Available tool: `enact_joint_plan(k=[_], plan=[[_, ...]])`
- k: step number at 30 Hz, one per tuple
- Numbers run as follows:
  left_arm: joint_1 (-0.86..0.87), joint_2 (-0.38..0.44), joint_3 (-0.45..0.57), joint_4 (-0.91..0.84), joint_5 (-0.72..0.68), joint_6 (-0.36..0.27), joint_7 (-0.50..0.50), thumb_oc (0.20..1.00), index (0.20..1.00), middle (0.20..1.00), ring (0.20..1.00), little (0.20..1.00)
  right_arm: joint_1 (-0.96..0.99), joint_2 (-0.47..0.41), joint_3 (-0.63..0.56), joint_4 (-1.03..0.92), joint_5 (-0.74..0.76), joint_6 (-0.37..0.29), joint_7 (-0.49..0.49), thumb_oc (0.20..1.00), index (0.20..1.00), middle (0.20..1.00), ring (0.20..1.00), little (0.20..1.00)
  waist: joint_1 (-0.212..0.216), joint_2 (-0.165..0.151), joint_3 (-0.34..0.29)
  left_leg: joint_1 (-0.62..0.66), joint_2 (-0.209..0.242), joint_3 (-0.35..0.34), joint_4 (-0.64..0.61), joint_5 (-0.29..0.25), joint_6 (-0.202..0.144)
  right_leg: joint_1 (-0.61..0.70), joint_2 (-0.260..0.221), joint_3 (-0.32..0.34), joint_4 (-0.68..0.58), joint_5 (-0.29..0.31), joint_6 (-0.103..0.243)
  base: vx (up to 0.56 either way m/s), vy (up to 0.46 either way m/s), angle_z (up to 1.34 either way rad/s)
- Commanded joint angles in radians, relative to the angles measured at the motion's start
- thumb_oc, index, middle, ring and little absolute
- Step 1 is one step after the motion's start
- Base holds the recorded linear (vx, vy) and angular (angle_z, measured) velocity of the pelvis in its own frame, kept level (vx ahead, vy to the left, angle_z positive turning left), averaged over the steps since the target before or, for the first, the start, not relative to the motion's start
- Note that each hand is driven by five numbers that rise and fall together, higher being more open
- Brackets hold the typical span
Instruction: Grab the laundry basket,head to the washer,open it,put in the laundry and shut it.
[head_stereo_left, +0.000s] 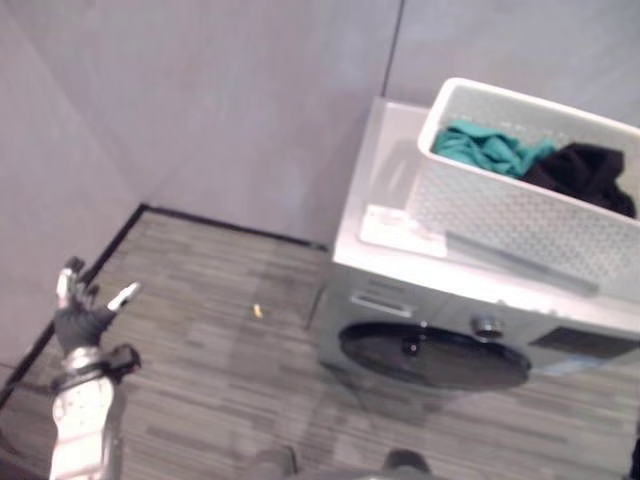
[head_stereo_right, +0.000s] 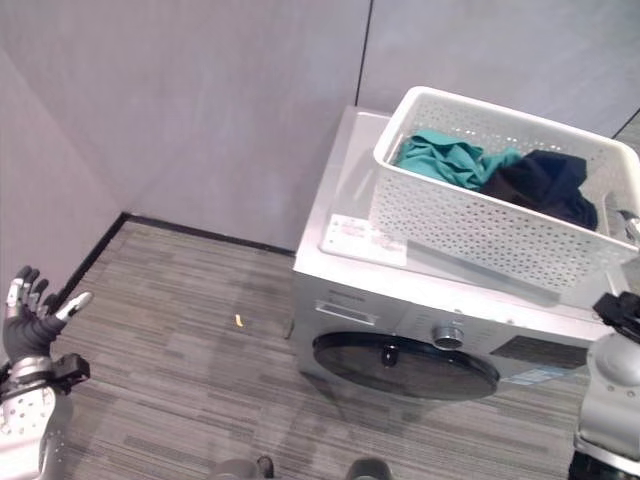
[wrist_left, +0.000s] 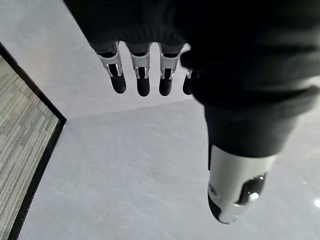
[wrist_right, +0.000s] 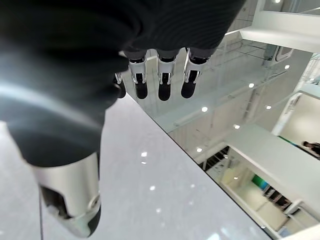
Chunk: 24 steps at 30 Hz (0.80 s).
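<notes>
With both the left hand (head_stereo_right: 28, 318) and right hand (wrist_right: 159, 75) loose-fingered and empty, the white perforated plastic laundry basket (head_stereo_right: 480, 225) sits unsupported on the silver front-loading washer (head_stereo_right: 400, 330), so swinging its closed dark round door (head_stereo_right: 405, 366) open could jolt it off.

My left hand (head_stereo_right: 22, 318): silver fingers (wrist_left: 119, 70), dark rounded tips, black ribbed cover over back and wrist. Thumb (wrist_left: 234, 187) silver shell, dark glossy tip, small screw on side. Left forearm (head_stereo_left: 82, 430) silver-grey, speckled with small holes, black clamp-like collar at wrist. My right hand (wrist_right: 75, 120): same black ribbed cover, silver fingers with dark tips, silver thumb with dark insets. Right forearm (head_stereo_right: 612, 395) smooth silver-grey, black fitting at wrist.
</notes>
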Motion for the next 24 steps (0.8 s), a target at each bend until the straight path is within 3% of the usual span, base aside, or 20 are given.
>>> enact_joint_plan(k=[1,4,6,8,10,12,13,14,16,17,18,24], plan=[[-0.001,0.075,0.028,-0.069,0.011,-0.049,0.025,1.000,1.000,1.000,1.000,1.000,-0.029,-0.040,-0.038,-0.010,-0.038,-0.008,-0.011,1.000,1.000,1.000,1.000,1.000,0.018,-0.023,-0.085,0.040,-0.078,-0.005,-0.151,0.033,0.102,0.066,-0.055,0.023,0.015,0.124,0.025,-0.11,-0.183,-0.12],[-0.009,0.073,0.022,-0.063,0.007,-0.050,0.035,1.000,1.000,1.000,1.000,1.000,-0.016,-0.033,-0.038,-0.016,-0.047,-0.009,-0.016,1.000,1.000,1.000,1.000,1.000,0.016,-0.036,-0.078,0.012,-0.059,-0.014,-0.143,0.056,0.082,0.078,-0.031,0.067,-0.014,0.096,0.033,-0.18,-0.289,-0.02],[-0.003,0.064,0.014,-0.066,0.001,-0.053,0.035,1.000,1.000,1.000,1.000,1.000,0.004,-0.030,-0.059,-0.048,-0.053,-0.021,-0.014,1.000,1.000,1.000,1.000,1.000,0.014,-0.047,-0.066,-0.020,-0.021,-0.016,-0.132,0.084,0.051,0.096,0.008,0.079,-0.058,-0.010,0.013,-0.23,-0.416,-0.12],[-0.001,0.052,0.007,-0.070,-0.008,-0.050,0.032,1.000,1.000,1.000,1.000,1.000,0.012,-0.030,-0.065,-0.082,-0.065,-0.034,-0.014,1.000,1.000,1.000,1.000,1.000,0.021,-0.057,-0.052,-0.046,0.019,-0.013,-0.122,0.116,0.020,0.118,0.035,0.041,-0.101,-0.077,-0.009,-0.20,-0.380,-0.07],[0.001,0.038,-0.002,-0.074,-0.021,-0.050,0.029,1.000,1.000,1.000,1.000,1.000,0.020,-0.032,-0.077,-0.116,-0.083,-0.043,-0.019,1.000,1.000,1.000,1.000,1.000,0.019,-0.056,-0.030,-0.085,0.061,-0.020,-0.122,0.174,-0.014,0.136,0.072,0.004,-0.155,-0.097,-0.035,-0.28,-0.389,0.08],[-0.023,0.019,-0.034,-0.070,-0.036,-0.048,0.035,1.000,1.000,1.000,1.000,1.000,0.032,-0.044,-0.075,-0.146,-0.119,-0.046,-0.040,1.000,1.000,1.000,1.000,1.000,0.012,-0.047,0.006,-0.155,0.106,-0.019,-0.168,0.294,-0.061,0.148,0.126,-0.033,-0.212,-0.104,-0.055,-0.44,-0.408,0.37],[-0.038,0.014,-0.053,-0.067,-0.037,-0.051,0.043,1.000,1.000,1.000,1.000,1.000,0.033,-0.043,-0.068,-0.153,-0.124,-0.045,-0.048,1.000,1.000,1.000,1.000,1.000,0.007,-0.044,0.020,-0.177,0.113,-0.011,-0.182,0.329,-0.072,0.143,0.139,-0.047,-0.216,-0.097,-0.064,-0.45,-0.306,1.06],[-0.056,0.010,-0.072,-0.064,-0.040,-0.054,0.048,1.000,1.000,1.000,1.000,1.000,0.032,-0.043,-0.050,-0.162,-0.122,-0.046,-0.049,1.000,1.000,1.000,1.000,1.000,-0.004,-0.047,0.031,-0.188,0.114,-0.004,-0.183,0.331,-0.072,0.129,0.144,-0.059,-0.217,-0.087,-0.071,-0.33,-0.159,1.26],[-0.063,0.002,-0.089,-0.060,-0.035,-0.057,0.051,1.000,1.000,1.000,1.000,1.000,0.030,-0.026,-0.020,-0.187,-0.126,-0.061,-0.044,1.000,1.000,1.000,1.000,1.000,-0.028,-0.057,0.028,-0.156,0.112,0.002,-0.148,0.268,-0.058,0.103,0.131,-0.081,-0.224,-0.065,-0.070,-0.27,-0.054,0.73],[-0.055,-0.002,-0.102,-0.056,-0.025,-0.059,0.047,1.000,1.000,1.000,1.000,1.000,0.028,-0.019,0.020,-0.199,-0.139,-0.079,-0.037,1.000,1.000,1.000,1.000,1.000,-0.038,-0.060,0.015,-0.096,0.118,-0.013,-0.111,0.201,-0.057,0.082,0.119,-0.081,-0.235,-0.049,-0.067,-0.26,0.020,0.16],[-0.043,-0.010,-0.104,-0.043,-0.017,-0.061,0.049,1.000,1.000,1.000,1.000,1.000,0.047,0.000,0.056,-0.200,-0.146,-0.089,-0.022,1.000,1.000,1.000,1.000,1.000,-0.046,-0.051,0.001,-0.035,0.131,-0.036,-0.106,0.175,-0.053,0.062,0.128,-0.069,-0.249,-0.035,-0.065,-0.18,0.029,-0.06],[0.029,-0.050,-0.102,0.014,-0.020,-0.060,0.051,1.000,1.000,1.000,1.000,1.000,0.279,0.049,0.052,-0.142,-0.131,-0.091,0.031,1.000,1.000,1.000,1.000,1.000,-0.099,-0.007,-0.041,0.045,0.162,0.020,-0.254,0.210,-0.075,0.084,0.152,-0.078,-0.301,-0.018,-0.051,-0.02,0.078,0.06]])
